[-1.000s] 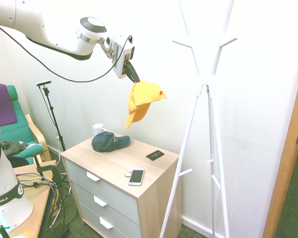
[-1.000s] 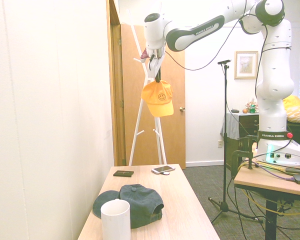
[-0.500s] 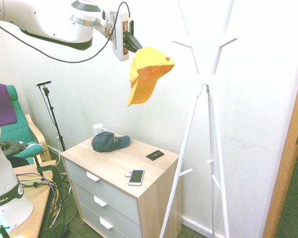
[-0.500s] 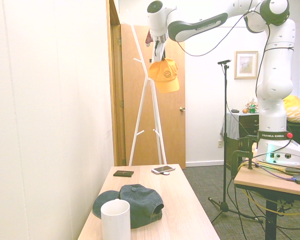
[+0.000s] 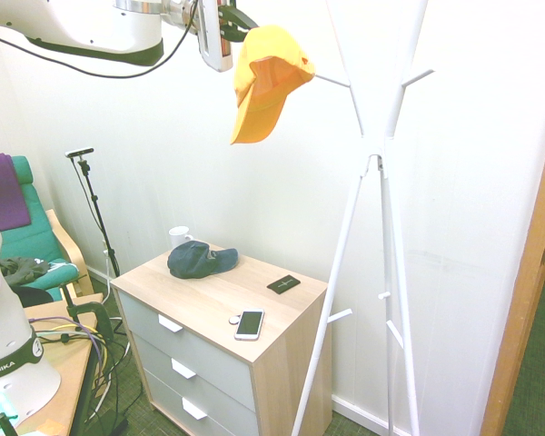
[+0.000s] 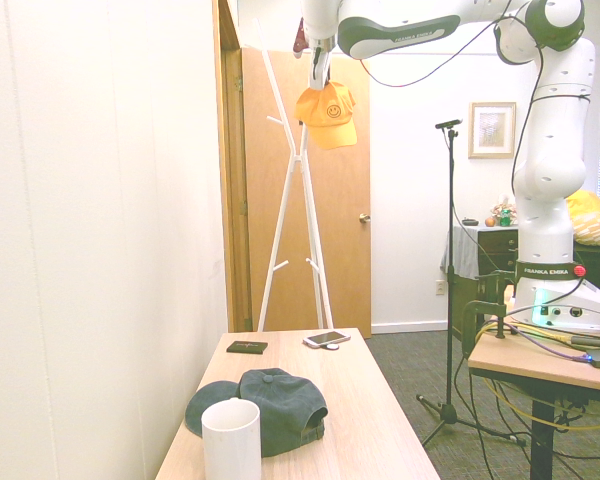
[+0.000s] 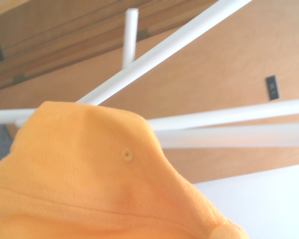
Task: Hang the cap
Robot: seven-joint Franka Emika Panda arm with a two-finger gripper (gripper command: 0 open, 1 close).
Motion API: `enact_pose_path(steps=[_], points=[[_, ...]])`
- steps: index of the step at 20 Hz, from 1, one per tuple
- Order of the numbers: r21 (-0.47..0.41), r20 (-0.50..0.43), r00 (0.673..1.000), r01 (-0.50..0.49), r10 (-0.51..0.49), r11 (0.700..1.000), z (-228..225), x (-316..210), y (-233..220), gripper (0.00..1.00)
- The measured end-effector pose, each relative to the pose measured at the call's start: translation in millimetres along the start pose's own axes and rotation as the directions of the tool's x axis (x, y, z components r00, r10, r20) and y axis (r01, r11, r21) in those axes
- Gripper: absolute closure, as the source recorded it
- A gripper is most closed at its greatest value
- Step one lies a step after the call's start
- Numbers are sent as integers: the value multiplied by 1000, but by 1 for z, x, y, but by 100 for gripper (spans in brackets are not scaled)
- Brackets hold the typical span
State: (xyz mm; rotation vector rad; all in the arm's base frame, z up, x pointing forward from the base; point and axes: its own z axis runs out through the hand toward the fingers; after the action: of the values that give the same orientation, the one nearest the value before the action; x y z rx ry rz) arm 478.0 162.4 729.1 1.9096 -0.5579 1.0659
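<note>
The orange-yellow fabric baseball cap (image 5: pixel 272 77) hangs in the air above the pale wooden bench (image 5: pixel 220 292), pinched by its crown in the closed black fingertips of the tool (image 5: pixel 248 24). The brim droops below that grip and the hollow underside faces the white coat stand with slanting poles (image 5: pixel 400 232); holding it this way probably leaves the opening free to slip over a peg. In the first exterior view the cap's edge meets the near end of the upper white peg (image 5: pixel 331 81), though whether they touch or merely overlap cannot be told. The height seems chosen to bring the cap to the upper pegs, and the lift and carry look done, with the hooking left. The slanted poles are the likeliest obstacle: a push too far in could knock one, or fold the soft cloth against the peg. On the bench, a dark navy-blue cap (image 5: pixel 200 260) lies toward the back left corner beside a white mug (image 6: pixel 232 440), while a flat black wallet-like item (image 5: pixel 283 284) and a white-edged phone (image 5: pixel 249 324) sit near the right end, well below the carried cap.
</note>
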Motion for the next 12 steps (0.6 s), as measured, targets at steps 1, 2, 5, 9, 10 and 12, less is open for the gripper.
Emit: enact_pose_path(steps=[1, 2, 5, 9, 10, 12], points=[[0, -5, 1000, -2, 2, 1000, -1, 3, 0, 100], [0, -4, 1000, -2, 2, 1000, 1, 5, -1, 100], [-4, 10, 1000, 1, -1, 1000, 26, 8, -8, 100], [15, 31, 999, 9, -10, 1000, 65, 8, -24, 100], [20, 39, 999, 12, -13, 1000, 69, 7, -29, 100], [34, 53, 998, 21, -22, 999, 70, 3, -38, 100]])
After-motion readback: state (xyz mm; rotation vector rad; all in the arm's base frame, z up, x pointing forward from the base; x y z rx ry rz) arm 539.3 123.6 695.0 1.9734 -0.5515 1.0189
